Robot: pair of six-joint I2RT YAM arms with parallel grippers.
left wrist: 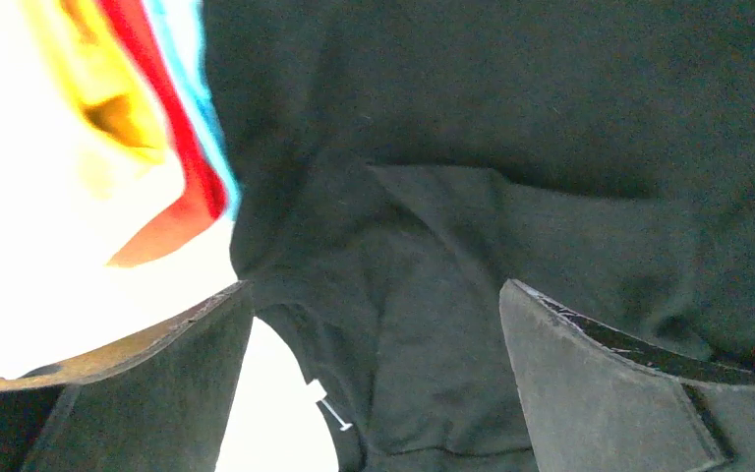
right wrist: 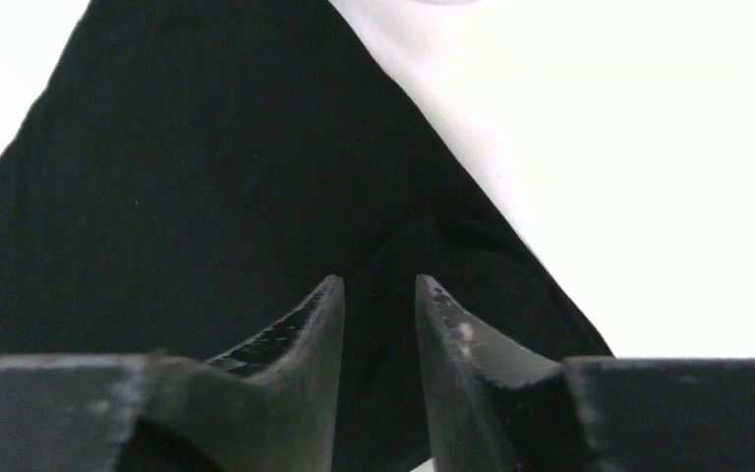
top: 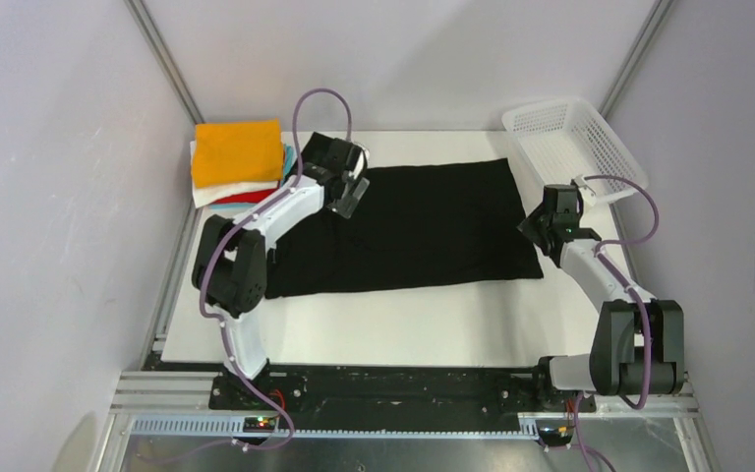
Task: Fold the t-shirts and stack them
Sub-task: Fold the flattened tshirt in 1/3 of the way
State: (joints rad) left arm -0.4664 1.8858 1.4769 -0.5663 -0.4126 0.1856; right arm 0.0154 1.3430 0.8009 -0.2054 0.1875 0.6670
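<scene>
The black t-shirt (top: pixel 413 224) lies spread flat on the white table, folded into a long rectangle. My left gripper (top: pixel 351 193) is open just above its far left part, with a sleeve fold and a small white tag pin between the fingers in the left wrist view (left wrist: pixel 374 324). My right gripper (top: pixel 536 231) is at the shirt's right edge. Its jaws stand a narrow gap apart over the black cloth (right wrist: pixel 206 197) near a corner. The folded orange, white, red and light-blue shirts (top: pixel 238 159) are stacked at the far left; they also show in the left wrist view (left wrist: pixel 157 128).
A white plastic mesh basket (top: pixel 572 138) stands at the far right corner, just behind the right gripper. The white table (top: pixel 403 324) is bounded by grey walls and metal frame posts on the left, back and right.
</scene>
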